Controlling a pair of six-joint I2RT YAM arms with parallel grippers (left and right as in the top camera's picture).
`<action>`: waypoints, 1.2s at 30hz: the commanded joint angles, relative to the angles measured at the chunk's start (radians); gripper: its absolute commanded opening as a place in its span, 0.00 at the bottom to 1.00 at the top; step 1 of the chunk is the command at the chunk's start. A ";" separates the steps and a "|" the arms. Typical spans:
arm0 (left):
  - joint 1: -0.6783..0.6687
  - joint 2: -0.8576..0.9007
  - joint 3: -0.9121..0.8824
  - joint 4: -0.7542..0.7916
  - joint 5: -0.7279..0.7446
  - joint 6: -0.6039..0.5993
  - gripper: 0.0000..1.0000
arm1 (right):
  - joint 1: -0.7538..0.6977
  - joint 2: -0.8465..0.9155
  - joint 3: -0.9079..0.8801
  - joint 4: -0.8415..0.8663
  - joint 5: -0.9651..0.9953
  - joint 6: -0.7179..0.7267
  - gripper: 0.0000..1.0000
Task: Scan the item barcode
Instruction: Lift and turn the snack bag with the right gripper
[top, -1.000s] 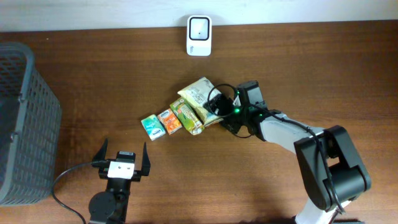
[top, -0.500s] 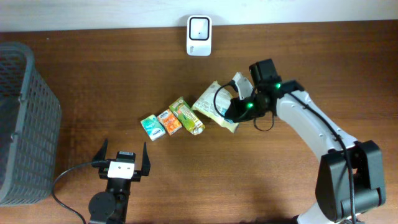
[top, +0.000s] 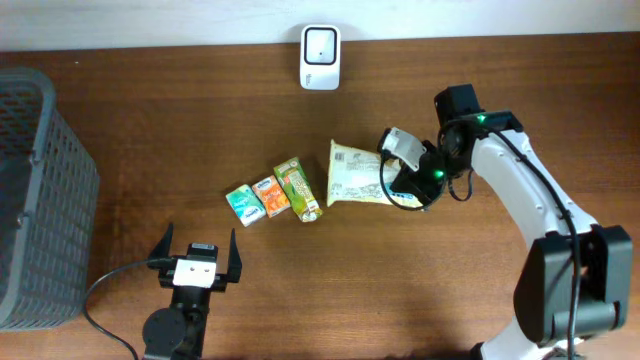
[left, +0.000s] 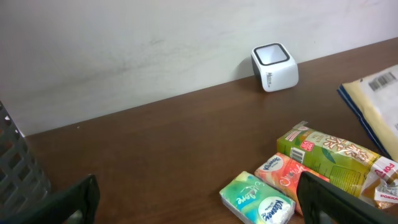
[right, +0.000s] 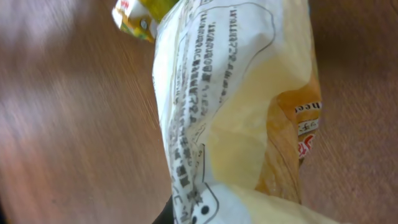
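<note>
**A:** The right claw (top: 393, 178) is clamped tight on the snack bag (top: 355, 175)! It's got the bag by its right-hand end, a little right of the middle of the desk (top: 500, 80).

**B:** And the wrist camera is full of it: pale yellow wrapper (right: 236, 93), lines of black print, the film creased where it's gripped. I can't tell whether the bag is clear of the wood or resting on it.

**A:** From above it runs left to right, print side up. The left wrist view catches a white label with dark bars on its upper face (left: 379, 81).

**B:** Where's the scanner?

**A:** The scanner (top: 320, 57) is at the back edge, about midway along, a small white unit with its window facing up. It's well apart from the bag.

**B:** What about the left claw?

**A:** The left claw (top: 198, 248) sits near the front edge, left of centre, spread as wide as it goes and holding nothing. Its dark fingers (left: 339, 202) frame the bottom of its own view.

**B:** There's a slanted row between the two arms.

**A:** That's the green pack (top: 243, 203), the orange pack (top: 270, 195) and the green snack packet, side by side. The snack packet is just beside the bag's left end.

**B:** And a grey basket (top: 40, 200) stands at the left edge.
</note>
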 joint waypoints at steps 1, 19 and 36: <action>0.002 -0.005 -0.008 0.002 -0.011 0.016 0.99 | -0.009 0.044 0.002 0.004 -0.018 -0.107 0.04; 0.002 -0.005 -0.008 0.002 -0.011 0.016 0.99 | -0.252 0.167 0.001 0.231 0.011 0.985 0.96; 0.002 -0.005 -0.008 0.002 -0.011 0.016 0.99 | -0.083 0.371 0.001 0.543 -0.310 1.107 0.06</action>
